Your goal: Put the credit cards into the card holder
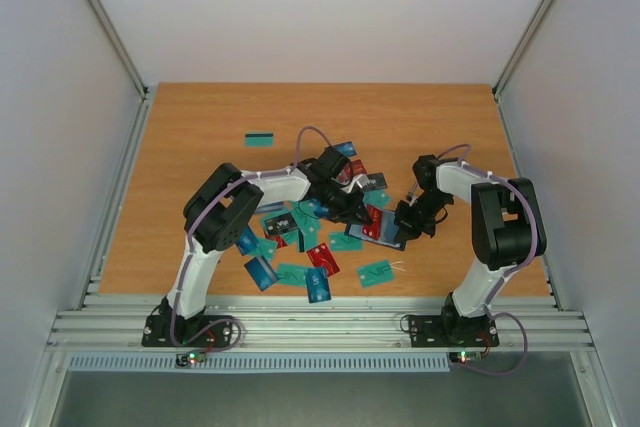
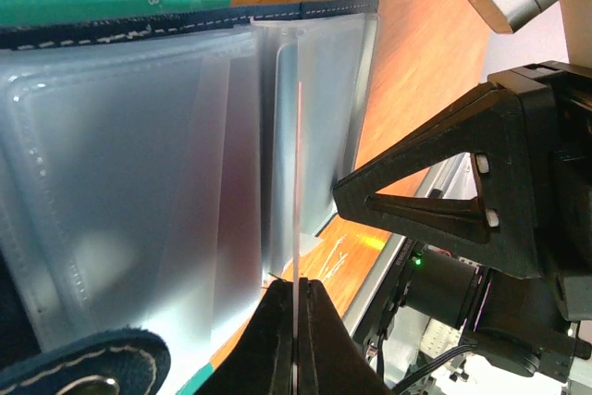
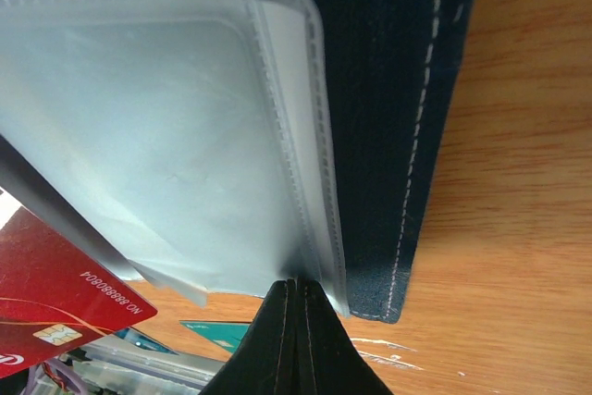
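Currently the card holder [image 1: 388, 229] lies open on the table [image 1: 200, 147], centre-right, between both arms. Left gripper [image 2: 294, 295]: fingers pressed together, pinching a red card [image 2: 298, 182] edge-on. Right gripper [image 3: 298, 291]: fingers pressed together on the rim of the sleeve stack [image 3: 166, 136]. Credit cards [image 1: 322, 259] lie scattered beside the holder, mostly to its left. The red card [image 3: 65, 293] is held over the holder.
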Controlling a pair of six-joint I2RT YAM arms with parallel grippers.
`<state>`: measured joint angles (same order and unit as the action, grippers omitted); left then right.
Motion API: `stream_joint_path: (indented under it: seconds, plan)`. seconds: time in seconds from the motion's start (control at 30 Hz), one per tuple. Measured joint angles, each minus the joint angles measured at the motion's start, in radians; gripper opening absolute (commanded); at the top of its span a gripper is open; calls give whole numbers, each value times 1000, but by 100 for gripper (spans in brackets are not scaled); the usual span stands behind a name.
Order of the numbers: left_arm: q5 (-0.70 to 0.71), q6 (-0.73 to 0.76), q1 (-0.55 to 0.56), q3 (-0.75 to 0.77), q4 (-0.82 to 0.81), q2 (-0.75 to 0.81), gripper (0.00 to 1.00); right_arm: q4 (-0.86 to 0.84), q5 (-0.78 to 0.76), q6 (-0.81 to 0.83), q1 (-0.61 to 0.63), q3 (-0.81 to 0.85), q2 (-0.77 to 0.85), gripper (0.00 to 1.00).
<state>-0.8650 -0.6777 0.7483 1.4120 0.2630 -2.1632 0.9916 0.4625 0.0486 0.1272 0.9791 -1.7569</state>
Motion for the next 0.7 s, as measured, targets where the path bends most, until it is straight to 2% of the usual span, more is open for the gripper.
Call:
stream_joint_path:
  seconds: [0.7]
  plan:
    - [2, 14, 11, 13, 10, -27, 0, 1, 3, 6, 0, 0, 0, 1]
